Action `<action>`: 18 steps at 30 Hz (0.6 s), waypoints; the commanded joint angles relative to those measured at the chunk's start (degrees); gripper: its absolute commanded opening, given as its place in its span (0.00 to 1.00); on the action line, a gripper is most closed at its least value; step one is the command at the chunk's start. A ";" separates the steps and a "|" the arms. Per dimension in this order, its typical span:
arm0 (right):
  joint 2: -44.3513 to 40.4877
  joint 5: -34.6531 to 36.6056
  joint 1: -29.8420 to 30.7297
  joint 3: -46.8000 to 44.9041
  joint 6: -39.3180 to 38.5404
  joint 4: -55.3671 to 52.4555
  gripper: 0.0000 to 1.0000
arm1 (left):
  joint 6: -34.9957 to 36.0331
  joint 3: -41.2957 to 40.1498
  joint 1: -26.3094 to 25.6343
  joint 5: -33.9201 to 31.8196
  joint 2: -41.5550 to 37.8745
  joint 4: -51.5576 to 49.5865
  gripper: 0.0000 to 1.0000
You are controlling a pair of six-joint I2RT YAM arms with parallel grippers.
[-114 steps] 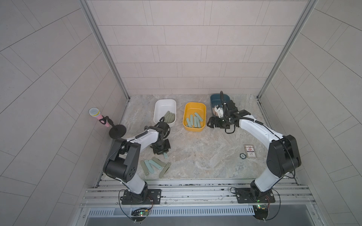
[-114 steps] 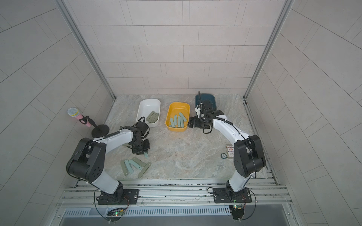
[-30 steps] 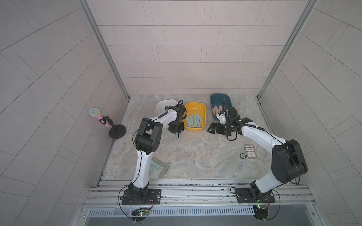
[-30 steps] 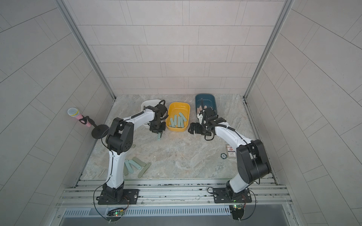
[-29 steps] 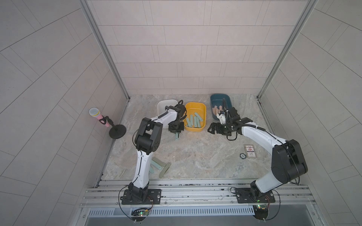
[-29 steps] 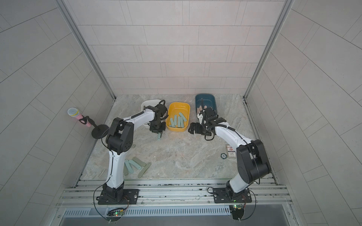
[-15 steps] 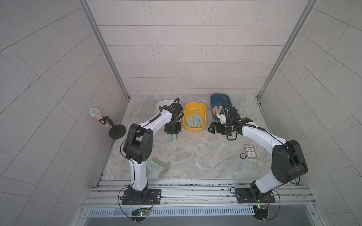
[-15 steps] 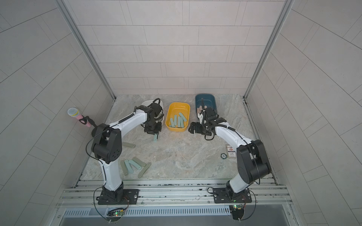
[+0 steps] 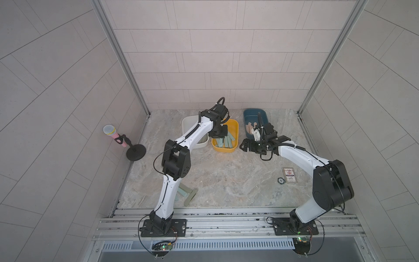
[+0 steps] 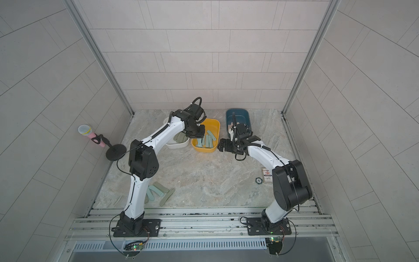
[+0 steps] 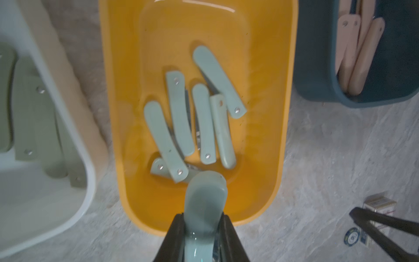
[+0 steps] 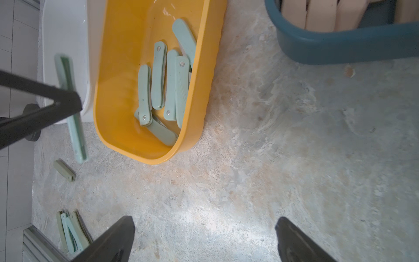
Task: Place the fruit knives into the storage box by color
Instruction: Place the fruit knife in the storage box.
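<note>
My left gripper [image 11: 201, 217] is shut on a light teal fruit knife [image 11: 205, 197], which hangs over the near end of the yellow storage box [image 11: 108, 90]. Several teal knives [image 11: 179, 113] lie in that box. Olive-green knives [image 11: 34, 113] sit in the white box [image 11: 74, 145] and peach-pink ones [image 11: 356, 56] in the blue box [image 11: 317, 79]. My right gripper [image 12: 205, 226] stands open and empty over bare floor, in front of the gap between the yellow box and the blue box [image 9: 248, 115]. A few teal and olive knives [image 10: 158, 190] lie loose near the left arm's base, and one olive knife [image 12: 64, 171] lies apart.
A toy microphone on a black stand [image 9: 113, 136] is at the left wall. A printed card [image 9: 289, 175] and a small round disc [image 9: 280, 180] lie at the right. A metal rail [image 9: 226, 217] runs along the front edge.
My left gripper has carried the teal knife from beside the yellow box's near left side to above its near end. The right arm has barely moved.
</note>
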 commanded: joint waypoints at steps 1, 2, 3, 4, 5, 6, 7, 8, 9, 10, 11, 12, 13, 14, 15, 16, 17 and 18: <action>0.32 0.72 0.59 1.12 -0.52 -0.43 1.00 | 0.05 6.59 -0.39 -0.36 5.48 -4.91 0.09; 0.25 0.75 0.59 1.08 -0.82 -0.46 1.00 | 0.10 7.61 -0.34 -0.47 6.56 -5.00 0.11; 0.13 0.62 0.66 0.99 -1.05 -0.61 1.00 | 0.10 8.34 -0.39 -0.53 7.48 -5.08 0.14; -0.04 0.57 0.67 0.99 -1.31 -0.79 1.00 | 0.26 8.96 -0.33 -0.49 8.03 -5.06 0.17; -0.10 0.45 0.68 0.97 -1.59 -0.89 1.00 | 0.38 9.58 -0.38 -0.58 8.29 -5.08 0.22; -0.28 0.36 0.68 0.81 -1.85 -1.13 1.00 | 0.44 9.96 -0.31 -0.68 8.19 -5.07 0.28; -0.45 0.33 0.68 0.73 -2.04 -1.24 1.00 | 0.53 10.25 -0.38 -0.72 7.88 -5.06 0.34; -0.65 0.22 0.75 0.75 -2.34 -1.46 1.00 | 0.65 10.52 -0.39 -0.95 7.16 -5.06 0.43; -0.99 0.26 0.83 0.79 -2.64 -1.75 1.00 | 0.67 10.55 -0.34 -1.11 6.23 -5.15 0.51; -1.24 0.27 0.85 0.66 -2.90 -1.93 1.00 | 0.68 10.50 -0.39 -1.11 5.27 -5.51 0.57; -1.62 0.44 0.97 0.64 -3.14 -2.14 1.00 | 0.46 10.23 -0.37 -1.28 4.02 -5.88 0.64; -1.92 0.60 1.18 0.66 -3.38 -2.45 1.00 | 0.28 9.54 -0.52 -1.44 2.14 -6.31 0.72; -2.14 0.73 1.33 0.60 -3.45 -2.55 1.00 | 0.03 8.29 -0.63 -1.70 0.24 -6.70 0.77; -2.48 0.84 1.48 0.56 -3.62 -2.78 1.00 | -0.49 5.84 -0.99 -2.42 -2.50 -6.67 0.82; -2.73 1.27 1.88 0.55 -3.96 -3.12 1.00 | -0.99 2.47 -1.32 -3.24 -5.87 -6.16 0.87; -3.01 1.63 2.22 0.57 -4.33 -3.49 1.00 | -1.31 -1.15 -1.53 -4.15 -9.10 -5.37 0.89; -3.34 2.19 2.86 0.63 -4.82 -4.10 1.00 | -2.00 -6.13 -1.60 -5.23 -13.32 -4.36 0.90; -3.78 2.79 3.52 0.49 -5.31 -4.55 1.00 | -2.75 -11.36 -1.47 -6.42 -17.56 -3.41 0.90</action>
